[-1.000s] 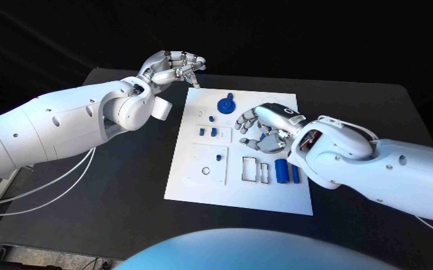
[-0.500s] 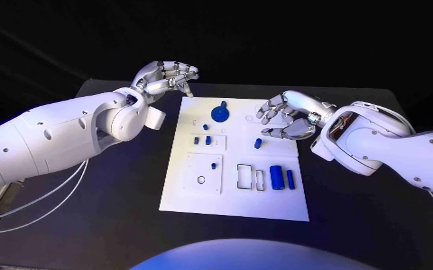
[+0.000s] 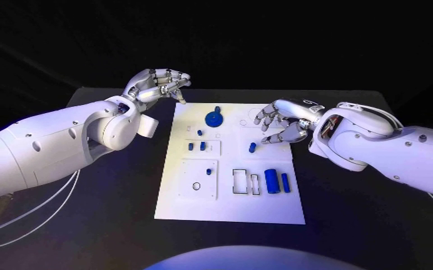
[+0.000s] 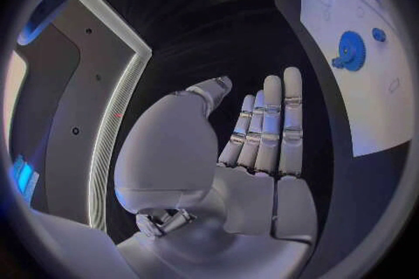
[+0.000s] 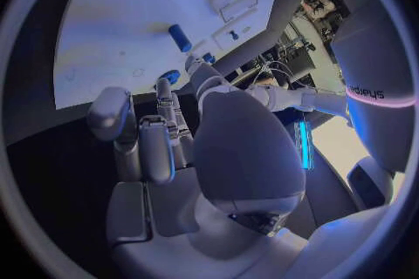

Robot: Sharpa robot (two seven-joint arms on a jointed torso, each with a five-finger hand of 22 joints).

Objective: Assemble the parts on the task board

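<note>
A: What is different from a second ago?

B: The right hand (image 3: 284,122) has pulled back. A second ago it hung low over the middle of the task board (image 3: 230,204), above the small recesses; now its fingers hover over the board's far right part. Its fingers are loosely curled and apart, and I see nothing in them.

A: And the left hand (image 3: 159,85)?

B: It stays off the board's far left corner, over the dark tabletop (image 3: 108,195). In the left wrist view its fingers (image 4: 266,125) lie straight and side by side, with nothing held.

A: Where are the parts?

B: All on the board. The blue gear (image 3: 214,119) sits near the far edge, at the middle. A short blue peg (image 3: 253,148) lies just board-side of the right hand. Two small pieces (image 3: 197,146) stand left of the board's centre, and two blue cylinders (image 3: 277,181) lie at the near right beside the rectangular slots.

A: So what does it mean for the job?

B: With the right hand withdrawn, the peg is uncovered and lying loose. I judge the assembly far from finished, with that peg the nearest piece to pick.
</note>
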